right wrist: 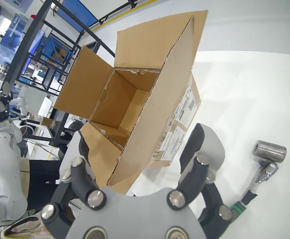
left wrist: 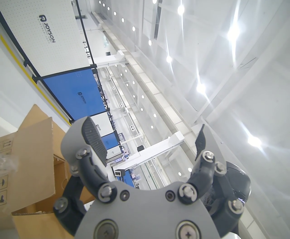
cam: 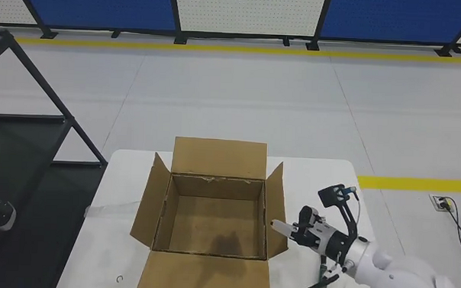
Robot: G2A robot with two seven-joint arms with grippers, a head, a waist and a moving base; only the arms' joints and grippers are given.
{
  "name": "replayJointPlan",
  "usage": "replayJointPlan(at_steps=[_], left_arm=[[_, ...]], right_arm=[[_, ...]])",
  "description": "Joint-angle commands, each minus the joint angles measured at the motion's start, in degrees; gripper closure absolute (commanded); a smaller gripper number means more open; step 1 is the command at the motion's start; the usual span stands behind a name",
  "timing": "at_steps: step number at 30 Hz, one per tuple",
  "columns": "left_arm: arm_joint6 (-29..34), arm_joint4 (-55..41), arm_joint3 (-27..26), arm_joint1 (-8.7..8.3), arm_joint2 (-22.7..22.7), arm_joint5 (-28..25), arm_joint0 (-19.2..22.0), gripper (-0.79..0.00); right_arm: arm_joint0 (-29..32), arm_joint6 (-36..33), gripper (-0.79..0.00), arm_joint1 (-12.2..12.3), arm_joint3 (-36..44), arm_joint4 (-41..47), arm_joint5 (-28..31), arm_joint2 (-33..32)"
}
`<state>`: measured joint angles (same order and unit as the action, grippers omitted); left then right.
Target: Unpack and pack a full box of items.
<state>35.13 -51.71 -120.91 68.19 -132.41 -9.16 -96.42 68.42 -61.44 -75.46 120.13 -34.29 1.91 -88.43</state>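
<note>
An open cardboard box (cam: 212, 220) stands in the middle of the white table (cam: 120, 239), all its flaps spread and its inside bare. My right gripper (cam: 282, 230) is at the box's right flap (right wrist: 158, 97), open, with the flap's near corner between its fingers (right wrist: 197, 140). Just beside the right arm, a steel socket (right wrist: 269, 151) and a ratchet wrench (right wrist: 260, 178) with a green handle lie on the table. My left gripper (left wrist: 145, 138) is open and holds nothing. It points up at the ceiling, with the box's cardboard (left wrist: 34, 158) close beside it.
A black metal rack (cam: 33, 114) stands off the table's left side. A clear plastic wrap (left wrist: 6, 160) shows against the cardboard. Tabletop lies right of the box and behind it.
</note>
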Motion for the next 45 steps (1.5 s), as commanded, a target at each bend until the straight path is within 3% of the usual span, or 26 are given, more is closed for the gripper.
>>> replayJointPlan(at_steps=[1,2,8,10,19,25,26,27,28,30,39,45], left_arm=[[0.0,-0.1,-0.1,0.05,0.1,-0.1,-0.1,-0.785],[-0.1,-0.1,-0.2,0.08,0.1,-0.1,-0.1,-0.785],[-0.4,-0.2,-0.5,0.24,0.1,-0.5,-0.3,-0.785],[-0.6,-0.3,-0.7,0.31,0.0,-0.6,-0.4,-0.785],[-1.1,0.0,-1.1,0.53,0.2,-0.9,-0.6,-0.785],[-1.4,0.3,-1.3,0.60,0.3,-0.7,-0.4,-0.785],[-1.4,0.3,-1.3,0.60,0.4,-0.6,-0.4,-0.785],[-1.4,0.4,-1.4,0.61,0.4,-0.6,-0.3,-0.785],[-1.4,0.4,-1.4,0.61,0.5,-0.6,-0.2,-0.785],[-1.4,0.6,-1.3,0.62,0.6,-0.6,-0.1,-0.785],[-1.6,1.0,-0.8,0.55,1.4,0.2,1.1,-0.785],[-1.4,1.3,-0.7,0.43,2.3,0.8,2.3,-0.785]], right_arm=[[-0.2,0.1,-0.566,0.2,-0.1,-0.3,-0.2,0.6],[-0.3,0.0,-0.443,0.2,-0.2,-0.3,-0.3,0.9],[-1.2,0.1,-0.342,0.7,-1.2,-1.1,-0.5,2.2],[-1.5,0.3,-0.249,0.8,-1.5,-1.2,-0.7,2.4],[-2.2,0.7,-0.188,1.5,-1.7,-0.6,-0.9,3.2],[-2.1,1.0,-0.246,1.9,-1.5,-0.4,-1.3,3.4],[-2.1,1.1,-0.302,2.0,-1.5,-0.5,-1.5,3.4],[-2.1,1.2,-0.560,2.1,-1.5,-0.5,-1.6,3.4],[-2.2,1.3,-0.671,2.2,-1.5,-0.5,-1.7,3.4],[-2.2,2.0,-0.767,2.3,-1.1,-0.3,-2.2,2.9],[1.7,4.6,-0.785,3.5,4.7,1.6,-3.5,-8.1],[6.9,-0.1,-0.785,4.6,6.3,-0.2,-3.3,-16.0]])
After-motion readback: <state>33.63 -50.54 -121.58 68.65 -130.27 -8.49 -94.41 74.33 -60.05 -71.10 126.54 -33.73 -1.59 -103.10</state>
